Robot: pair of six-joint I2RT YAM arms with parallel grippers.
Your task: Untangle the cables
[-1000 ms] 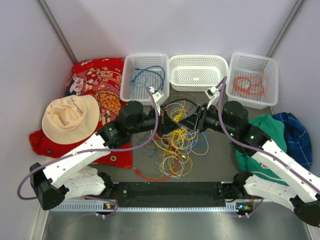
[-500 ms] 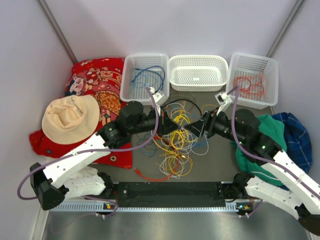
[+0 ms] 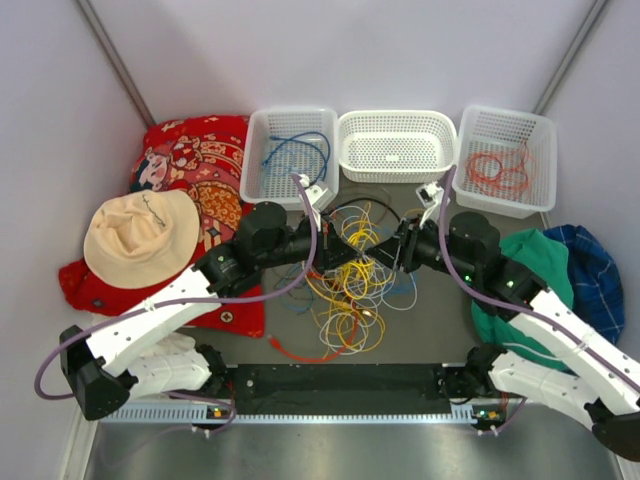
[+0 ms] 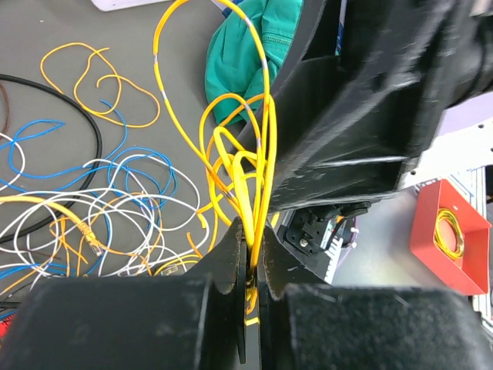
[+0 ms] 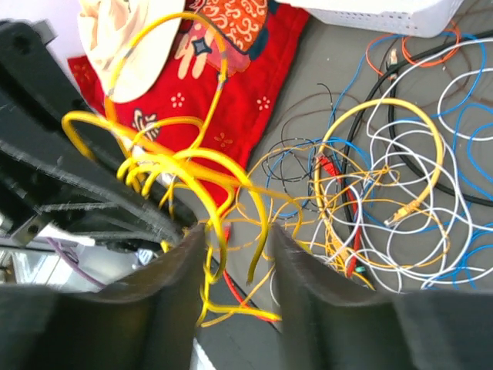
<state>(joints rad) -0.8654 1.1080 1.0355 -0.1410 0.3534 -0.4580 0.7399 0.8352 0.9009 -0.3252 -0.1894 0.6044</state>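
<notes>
Top view: the left gripper (image 3: 352, 250) and the right gripper (image 3: 388, 254) meet tip to tip at the centre of the frame, above the cables (image 3: 345, 300) heaped on the tabletop (image 3: 430, 330). Both grippers are too small and dark here to tell how their jaws stand. At the top, a blue cable (image 3: 300, 150) lies in the left basket (image 3: 250, 150) and an orange cable (image 3: 497, 170) in the right basket (image 3: 548, 130).

Left wrist view: at bottom centre the left gripper (image 4: 248, 231) has its jaws all but closed, pinching a bunch of yellow cable (image 4: 240, 179) strands that rise in loops up the middle. The right arm's black body (image 4: 370, 116) fills the upper right and hides what lies behind it. More cables spread over the left half. A red box (image 4: 443, 223) at the right edge holds a yellow coil and is partly cut off.

Right wrist view: the right gripper (image 5: 231, 247) has its jaws apart with a clear gap. Yellow strands run through that gap, but I cannot tell whether either finger touches them. The left arm's black body (image 5: 54, 169) blocks the left side, and the heap lies at the right.
</notes>
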